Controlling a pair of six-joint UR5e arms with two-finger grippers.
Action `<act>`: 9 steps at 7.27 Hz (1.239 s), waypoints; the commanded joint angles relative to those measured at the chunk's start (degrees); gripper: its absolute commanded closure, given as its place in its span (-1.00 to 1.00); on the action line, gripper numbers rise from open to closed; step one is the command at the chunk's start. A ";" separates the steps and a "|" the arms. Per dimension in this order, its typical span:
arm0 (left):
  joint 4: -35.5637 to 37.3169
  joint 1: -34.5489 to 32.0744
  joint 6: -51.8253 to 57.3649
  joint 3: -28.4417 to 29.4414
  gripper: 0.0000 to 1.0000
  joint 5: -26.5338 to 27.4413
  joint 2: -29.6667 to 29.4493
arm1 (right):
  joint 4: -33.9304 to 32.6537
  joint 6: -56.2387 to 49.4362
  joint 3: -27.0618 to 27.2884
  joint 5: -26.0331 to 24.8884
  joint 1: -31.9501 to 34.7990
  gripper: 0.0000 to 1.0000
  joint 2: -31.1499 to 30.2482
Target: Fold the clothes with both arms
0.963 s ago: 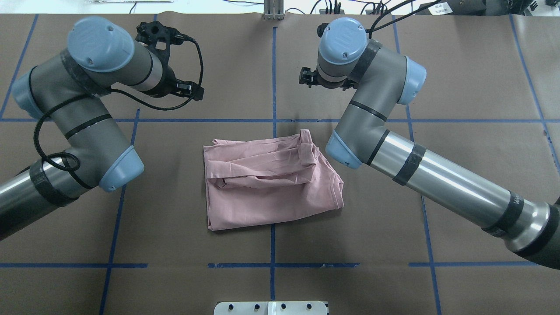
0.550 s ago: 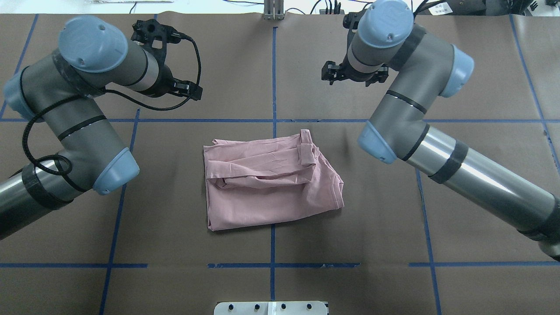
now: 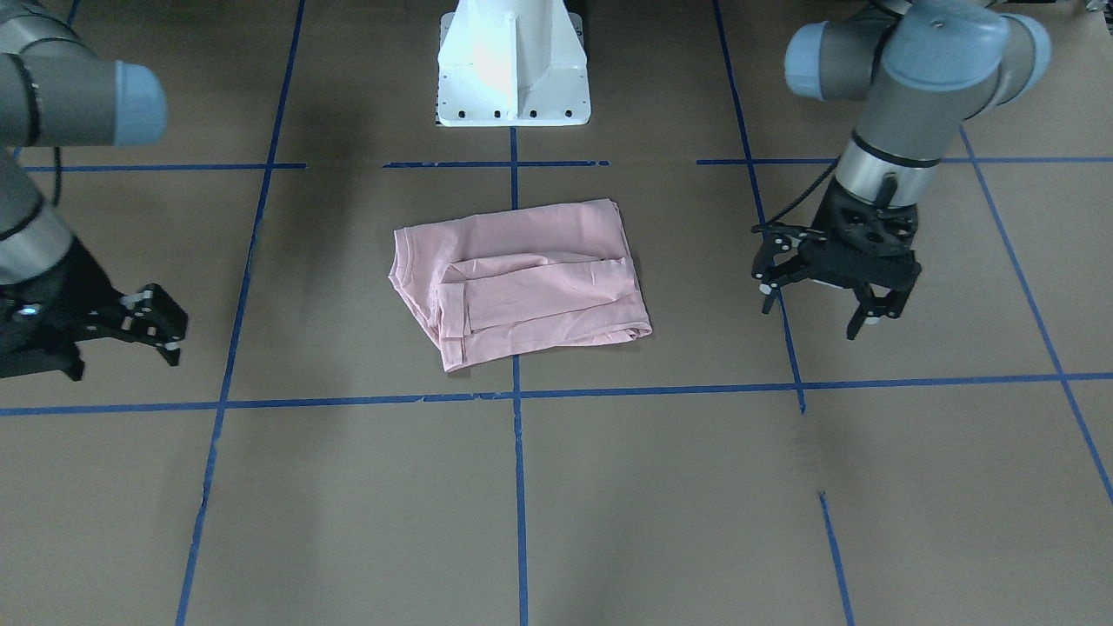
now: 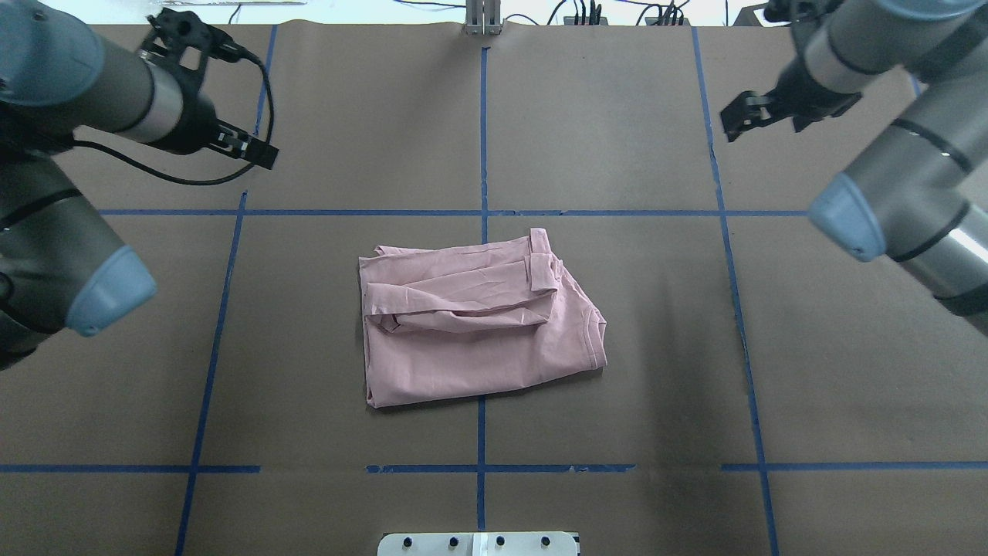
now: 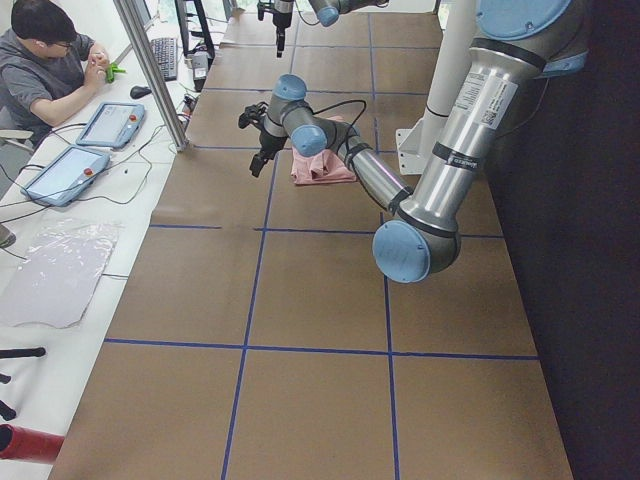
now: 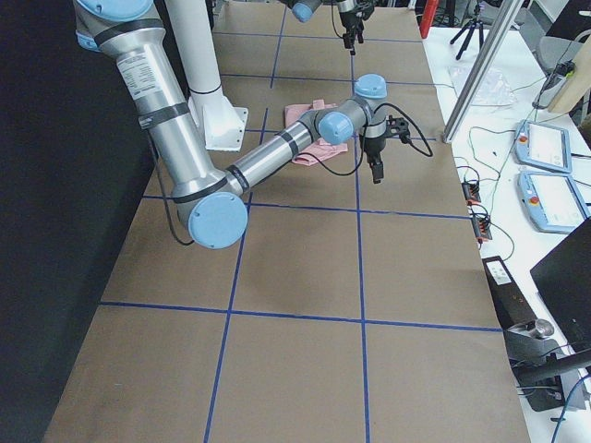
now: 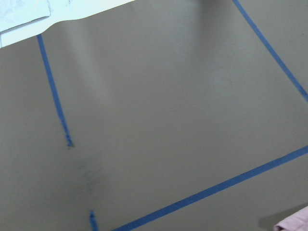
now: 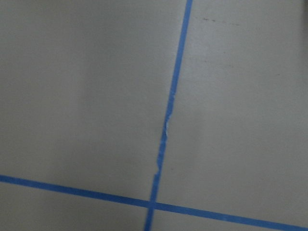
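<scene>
One pink T-shirt (image 4: 478, 324) lies folded into a rough rectangle at the middle of the brown tabletop (image 4: 309, 432), with a narrower flap laid across its far half. Beyond it, well apart on either side, both arms hang clear of the cloth. The left gripper (image 3: 813, 311) points down above bare tabletop, fingers spread wide, holding nothing. The right gripper (image 3: 122, 348) is likewise spread and empty. I judge the folding all but finished. Any further halving would call for both grippers to pinch matching corners of one edge and carry it across together.
</scene>
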 commanded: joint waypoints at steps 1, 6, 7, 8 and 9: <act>0.02 -13.90 20.72 -0.40 -1.00 -7.57 7.63 | -1.18 -23.30 -0.57 6.81 15.38 -1.00 -9.66; -1.03 -27.76 30.04 9.21 -1.00 -13.85 22.08 | -3.05 -37.03 -4.98 8.40 27.56 -1.00 -28.22; -0.25 -32.73 30.57 11.62 -1.00 -14.19 21.65 | -3.04 -36.68 -4.98 10.41 28.54 -1.00 -29.63; 0.71 -33.47 30.66 12.16 -1.00 -14.55 22.60 | -3.21 -36.68 -4.64 11.04 29.59 -1.00 -29.99; 4.99 -35.40 30.66 12.00 -1.00 -21.16 23.31 | -3.65 -36.50 -4.02 11.31 29.69 -1.00 -29.47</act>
